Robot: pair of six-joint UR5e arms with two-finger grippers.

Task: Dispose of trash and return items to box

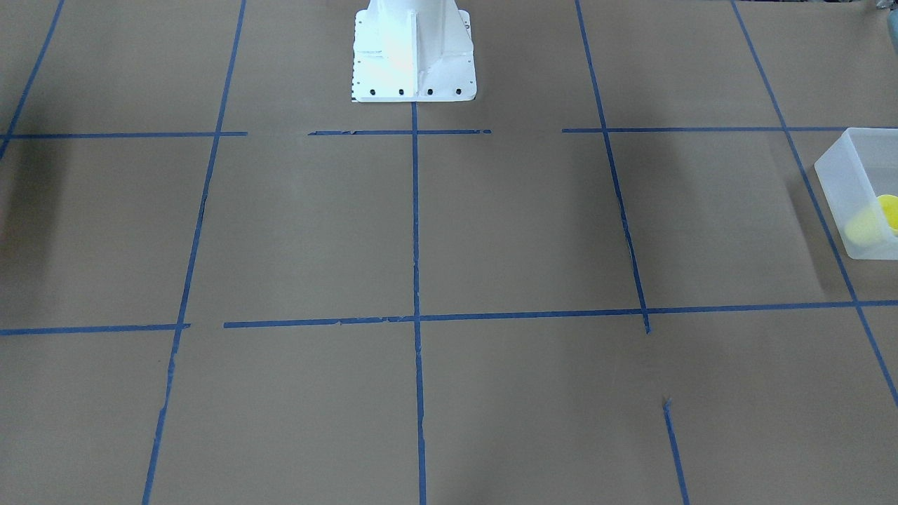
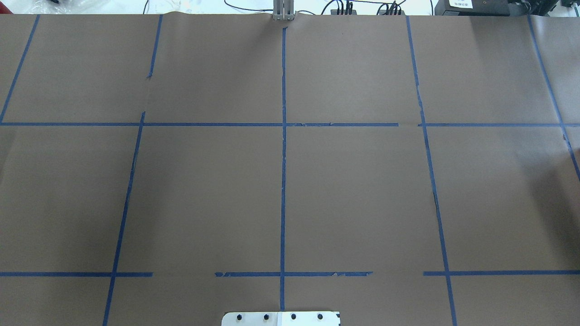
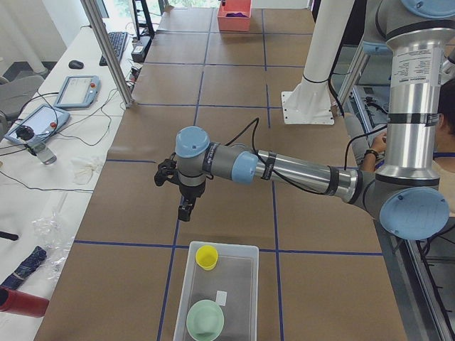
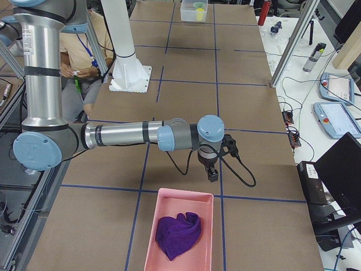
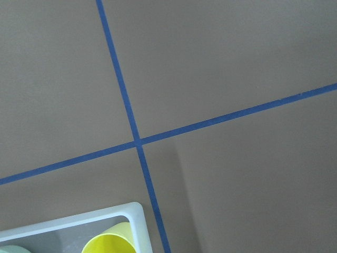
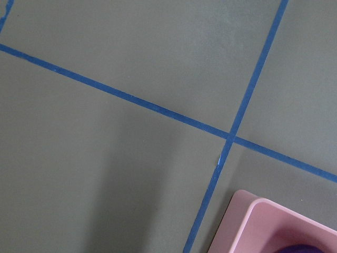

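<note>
Table [image 2: 353,190]: brown paper top ruled into large squares by blue tape [image 2: 283,181], with the white robot base [image 1: 414,52] at the middle of the robot-side edge. Left arm [image 3: 298,170] reaches out low towards the table's left end, right arm [image 4: 124,135] likewise towards the right end. Box [image 3: 234,278] sits at the left end edge and holds both items: the mint-green bowl [image 3: 205,320] towards the outer end, the yellow cup [image 3: 207,256] upright at the inner end, the two apart. Pink tray [image 4: 186,192] sits at the right end edge with a purple cloth [image 4: 179,234] bunched inside. Left tool [image 3: 186,208] hangs pointing down above bare table just inboard of the box. Right tool [image 4: 212,172] hangs the same way just inboard of the tray. Neither tool shows in its own wrist view or from overhead, so I cannot tell how far either is open. Nothing visibly hangs from either. Judgement: the return-to-box step looks done, and I can identify no trash on the table, so the task reads as at or near its end. The next move probably calls only for lifting both arms straight up, away from the box and tray walls, and drawing back to the base. Room: white benches along the operator-side edge carry a teach pendant [image 3: 77,91], a keyboard [image 3: 114,46] and cables. A seated person [image 4: 84,51] is behind the robot.
</note>
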